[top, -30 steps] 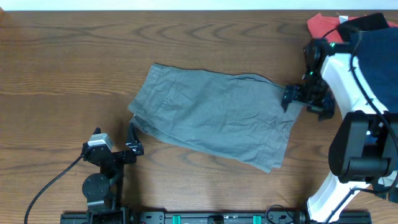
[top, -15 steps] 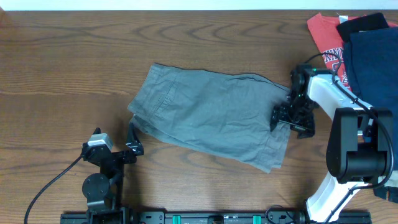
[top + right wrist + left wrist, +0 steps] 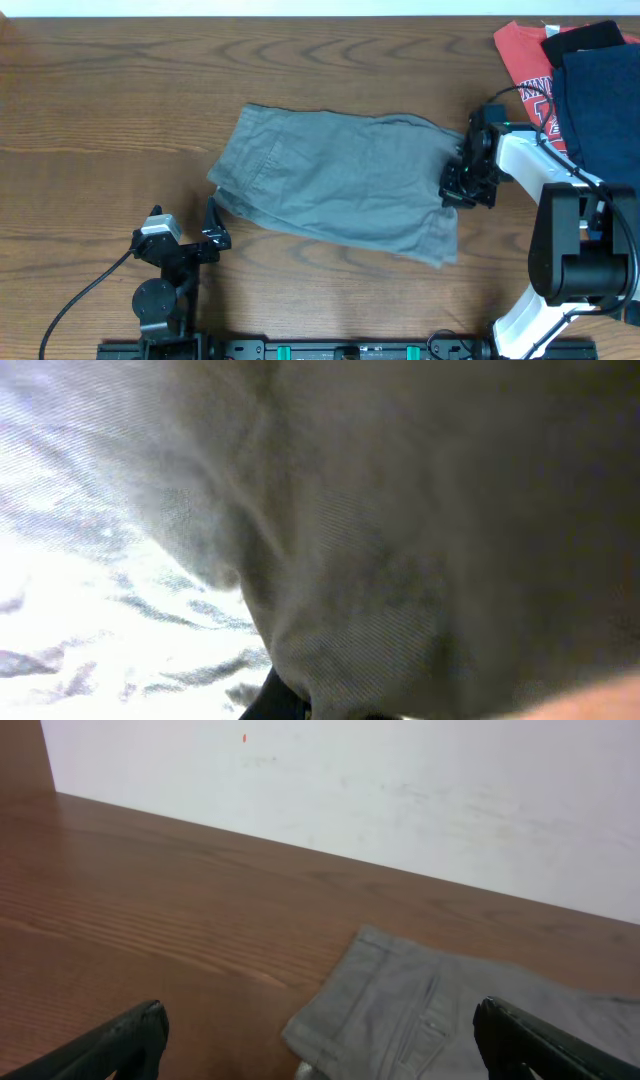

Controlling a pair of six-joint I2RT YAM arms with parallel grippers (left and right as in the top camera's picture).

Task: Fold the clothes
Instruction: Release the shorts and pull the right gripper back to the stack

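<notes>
The grey-taupe shorts [image 3: 330, 180] lie flat at the middle of the table, waistband to the left. My right gripper [image 3: 458, 185] is at their right edge, shut on the fabric there. In the right wrist view grey cloth [image 3: 400, 560] fills the picture, and only a dark bit of one finger [image 3: 275, 702] shows at the bottom. My left gripper [image 3: 212, 225] rests open near the shorts' lower left corner, touching nothing. In the left wrist view the shorts' waistband corner [image 3: 400, 1010] lies ahead between the two wide-apart fingertips.
A pile of other clothes sits at the far right corner: a red printed T-shirt [image 3: 520, 55], a black garment [image 3: 580, 38] and a navy one [image 3: 600, 100]. The right arm's base [image 3: 575, 270] stands at the right front. A white wall [image 3: 400, 780] runs along the table's far edge.
My right gripper came left and down from beside the shorts onto their right edge and shut on the cloth. The edge has bunched slightly. The left arm has not moved.
</notes>
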